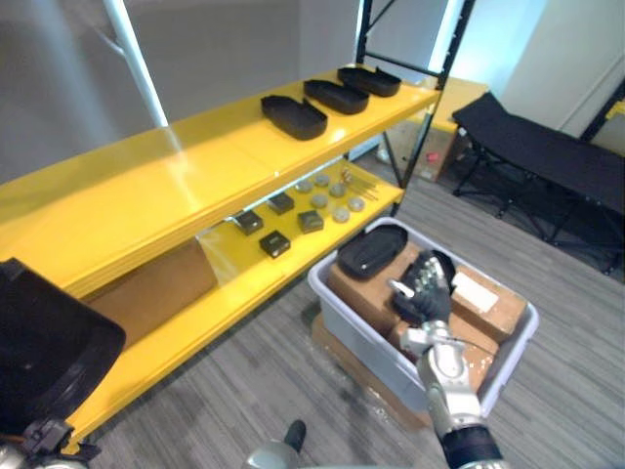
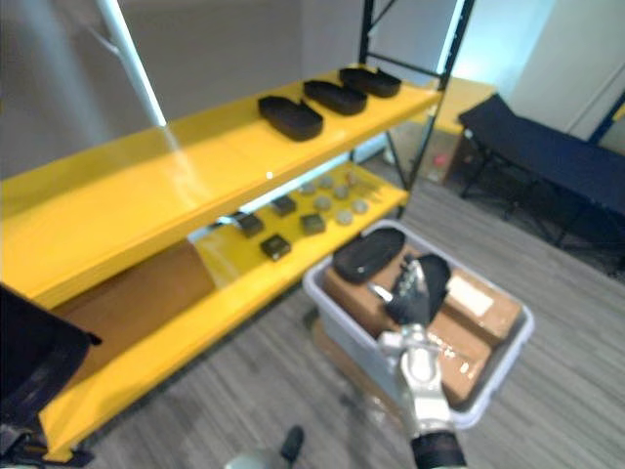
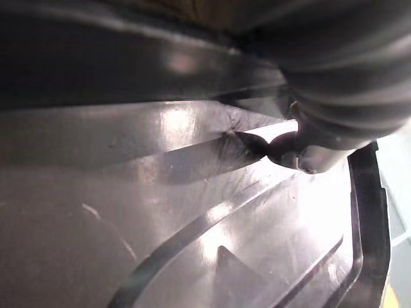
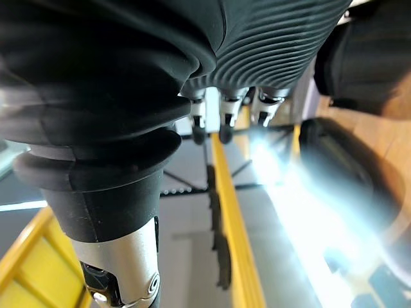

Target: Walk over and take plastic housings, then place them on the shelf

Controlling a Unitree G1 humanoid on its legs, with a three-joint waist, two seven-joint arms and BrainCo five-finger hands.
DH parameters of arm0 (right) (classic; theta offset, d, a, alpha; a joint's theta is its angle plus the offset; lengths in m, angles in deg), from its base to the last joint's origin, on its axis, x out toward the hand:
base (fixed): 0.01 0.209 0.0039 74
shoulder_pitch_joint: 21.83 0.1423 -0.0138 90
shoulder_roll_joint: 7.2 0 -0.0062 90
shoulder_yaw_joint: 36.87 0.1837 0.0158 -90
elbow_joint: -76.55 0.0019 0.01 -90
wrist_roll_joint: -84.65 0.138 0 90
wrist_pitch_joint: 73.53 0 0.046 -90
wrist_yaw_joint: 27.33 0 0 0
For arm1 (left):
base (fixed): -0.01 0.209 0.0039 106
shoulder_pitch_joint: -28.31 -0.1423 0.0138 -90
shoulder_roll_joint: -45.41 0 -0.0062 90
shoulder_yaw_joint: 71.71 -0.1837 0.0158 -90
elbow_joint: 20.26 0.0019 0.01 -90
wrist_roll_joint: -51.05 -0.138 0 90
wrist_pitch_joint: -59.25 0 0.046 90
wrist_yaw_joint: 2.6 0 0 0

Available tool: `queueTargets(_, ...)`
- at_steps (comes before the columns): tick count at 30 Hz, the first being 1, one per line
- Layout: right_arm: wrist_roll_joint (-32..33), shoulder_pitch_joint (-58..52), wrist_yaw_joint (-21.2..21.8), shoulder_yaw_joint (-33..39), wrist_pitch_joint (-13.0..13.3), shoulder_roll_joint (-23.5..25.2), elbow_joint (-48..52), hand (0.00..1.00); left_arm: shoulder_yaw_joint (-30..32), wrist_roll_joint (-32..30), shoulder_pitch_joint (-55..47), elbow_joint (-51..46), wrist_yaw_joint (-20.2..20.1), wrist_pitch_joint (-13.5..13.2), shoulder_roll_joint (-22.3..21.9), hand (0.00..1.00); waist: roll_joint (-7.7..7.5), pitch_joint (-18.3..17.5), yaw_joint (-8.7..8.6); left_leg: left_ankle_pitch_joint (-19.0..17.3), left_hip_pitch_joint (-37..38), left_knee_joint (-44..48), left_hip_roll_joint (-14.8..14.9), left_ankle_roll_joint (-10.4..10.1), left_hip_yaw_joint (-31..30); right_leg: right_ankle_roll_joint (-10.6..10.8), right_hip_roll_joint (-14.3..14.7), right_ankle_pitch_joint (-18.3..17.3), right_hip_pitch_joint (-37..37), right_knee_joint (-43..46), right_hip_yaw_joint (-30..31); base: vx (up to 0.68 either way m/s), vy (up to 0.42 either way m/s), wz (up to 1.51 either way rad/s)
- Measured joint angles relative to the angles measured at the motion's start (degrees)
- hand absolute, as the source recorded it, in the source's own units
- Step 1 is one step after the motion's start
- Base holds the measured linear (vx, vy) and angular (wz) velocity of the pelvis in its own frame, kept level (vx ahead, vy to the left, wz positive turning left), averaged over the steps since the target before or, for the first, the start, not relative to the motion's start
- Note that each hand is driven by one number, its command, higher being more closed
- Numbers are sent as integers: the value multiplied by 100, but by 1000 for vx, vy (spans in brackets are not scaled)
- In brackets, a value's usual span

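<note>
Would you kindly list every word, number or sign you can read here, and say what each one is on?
No text can be read.
White label on a cardboard box in the grey bin: print too blurred.
Small black boxes on the lower shelf: any print too small to tell.

The right hand (image 1: 426, 289) wears a matt, ribbed dark cover. Under it lie dull brown cardboard boxes (image 1: 357, 284) in a smooth, pale-grey plastic bin (image 1: 337, 315). Just beside the hand, a black plastic housing (image 1: 369, 251) shows a faint sheen. Beyond the hand, the yellow shelf (image 1: 195, 166) is glossy. The grey floor (image 1: 254, 362) looks matt and streaked.
</note>
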Motion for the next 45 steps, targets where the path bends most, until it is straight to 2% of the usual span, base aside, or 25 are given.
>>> queueTargets(3, -4, -221, -12, 156, -52, -123, 93, 0, -85, 152, 117, 5, -199, 7, 8, 100, -52, 112, -197, 38, -75, 4, 47, 95, 503, 73, -8, 44, 269, 12, -643, -41, 28, 102)
queueTargets(6, -21, -345, -8, 239, -99, -201, 94, 0, -169, 294, 122, 23, -313, 7, 1, 100, 17, 228, -199, 138, -85, 4, 8, 153, 440, 52, -78, 32, 358, 201, -731, -31, 75, 69)
queueTargets(9, -61, -309, 51, 233, -99, -195, 99, 0, -239, 345, 108, 25, -301, 13, 2, 100, 80, 290, -109, 121, -85, 3, -78, 178, 443, -53, -159, -31, 355, 247, -661, -22, 41, 8)
queueTargets(11, -68, -281, 174, 235, -93, -199, 124, 0, -323, 321, 172, 24, -257, 10, 29, 100, 106, 313, -126, 119, -104, 3, -114, 181, 441, -166, -163, -175, 341, 241, -519, -43, 1, 9)
queueTargets(13, -151, -297, 165, 243, -93, -207, 218, 0, -333, 323, 317, 23, -264, 10, 82, 100, 80, 330, -259, 143, -178, 4, -210, 202, 304, -117, -152, -425, 301, 257, -295, -48, -31, 32)
queueTargets(14, -204, -329, 132, 271, -83, -221, 302, 0, -368, 326, 414, 23, -301, 11, 87, 100, 115, 366, -300, 158, -200, 4, -237, 204, 234, -137, -121, -535, 240, 345, -145, -72, -53, 60)
queueTargets(15, -252, -465, 95, 373, -78, -230, 501, 0, -532, 332, 603, 22, -373, 11, 198, 100, 158, 410, -413, 227, -302, 4, -284, 204, -35, -234, 52, -870, 88, 521, 421, -94, -68, 80)
queueTargets(17, -248, -706, 18, 505, -72, -243, 758, 0, -712, 327, 773, 23, -480, 19, 452, 100, 130, 426, -629, 252, -415, 3, -405, 225, -293, -294, 249, -1163, -97, 688, 947, -88, -132, 125)
queueTargets(19, -247, -809, -14, 695, -72, -295, 792, 0, -817, 343, 946, 22, -592, 21, 694, 100, 105, 468, -712, 377, -495, 7, -434, 293, -320, -82, 287, -1094, -136, 924, 1000, -11, -131, 105)
queueTargets(20, -243, -840, -12, 797, -72, -345, 779, 0, -917, 343, 965, 22, -560, 23, 829, 100, 110, 481, -709, 572, -535, 34, -434, 262, -368, -65, 323, -1085, -147, 1047, 969, 50, -88, 72)
queueTargets(22, -244, -755, 0, 906, -7, -455, 777, 0, -1044, 342, 965, 22, -520, 28, 932, 100, 153, 527, -699, 638, -601, 36, -361, 310, -439, -86, 336, -1097, -358, 1461, 1025, 30, -95, 52)
queueTargets(23, -254, -649, -2, 905, 70, -521, 768, 0, -1107, 346, 958, 28, -430, 39, 927, 100, 212, 610, -699, 654, -602, 37, -278, 302, -537, -417, 312, -1315, -534, 1738, 1201, -45, -67, 17)
queueTargets(24, -292, -520, -5, 886, 148, -531, 770, 0, -1163, 352, 906, 34, -371, 98, 925, 100, 197, 634, -691, 656, -620, 36, -291, 286, -545, -500, 328, -1341, -587, 1599, 1300, -72, -39, 11)
queueTargets(25, -292, -457, -13, 865, 161, -532, 777, 0, -1173, 361, 892, 37, -367, 126, 923, 100, 172, 661, -694, 653, -615, 36, -321, 265, -543, -459, 309, -1327, -600, 1480, 1331, -113, -39, 14)
queueTargets(27, -289, -409, -41, 835, 196, -557, 785, 0, -1303, 367, 776, 101, -368, 154, 898, 100, 255, 738, -699, 601, -572, 34, -295, 154, -580, -281, 381, -1376, -526, 1385, 1332, -117, -69, 11)
queueTargets(33, -225, -764, -116, 893, 310, -612, 797, 0, -1335, 328, 313, 104, -366, 135, 900, 100, 330, 779, -712, 600, -464, 36, -242, 149, -471, -307, 401, -1425, -366, 1416, 1169, -60, -53, 9)
queueTargets(36, -253, -711, -147, 923, 418, -680, 797, 0, -1324, 327, 320, 104, -360, 95, 898, 100, 274, 812, -659, 591, -460, 78, -294, 161, -282, -235, 250, -1527, -349, 1555, 1116, 31, -14, 12)
queueTargets(38, -286, -564, -240, 967, 421, -683, 791, 0, -1288, 330, 347, 105, -374, 95, 880, 100, 154, 961, -588, 238, -531, 607, -563, 262, -198, -171, -16, -1653, -207, 1737, 1113, 117, 39, 8)
queueTargets(39, -296, -519, -272, 977, 421, -717, 791, 0, -1212, 338, 380, 105, -409, 88, 836, 100, 129, 964, -563, -21, -638, 972, -668, 304, -156, -128, -88, -1619, -118, 1811, 1121, 132, 40, 3)
queueTargets(40, -313, -501, -282, 978, 422, -762, 790, 0, -1174, 339, 390, 107, -414, 85, 808, 100, 142, 967, -562, -130, -700, 1116, -695, 326, -141, -127, -99, -1585, -157, 1937, 1144, 132, 53, 13)
queueTargets(41, -399, -480, -339, 987, 423, -842, 784, 0, -1107, 337, 407, 107, -414, 76, 739, 100, 240, 977, -558, -267, -775, 1356, -692, 389, -178, -335, -155, -1441, -353, 2472, 1184, 91, 60, 14)
queueTargets(42, -408, -479, -371, 1005, 423, -844, 783, 0, -1088, 337, 433, 107, -408, 68, 740, 100, 255, 972, -557, -319, -776, 1388, -668, 394, -177, -479, -203, -1346, -517, 2825, 1249, 99, 102, 15)
queueTargets(43, -421, -454, -389, 1025, 423, -839, 783, 0, -1007, 330, 462, 107, -410, 41, 746, 100, 255, 973, -557, -361, -697, 1356, -628, 433, -172, -747, -292, -1041, -873, 3546, 1473, 109, 100, 11)
queueTargets(44, -442, -443, -389, 1079, 424, -836, 783, 0, -932, 330, 466, 108, -409, 39, 764, 100, 241, 981, -575, -412, -551, 1285, -577, 461, -124, -939, -362, -536, -1166, 4137, 1683, 169, 108, 13)
queueTargets(45, -441, -451, -392, 1153, 424, -818, 775, 0, -917, 332, 503, 107, -405, 39, 796, 100, 213, 991, -589, -471, -407, 1296, -531, 507, 25, -1033, -445, -51, -1325, 4505, 1822, 199, 97, 21)
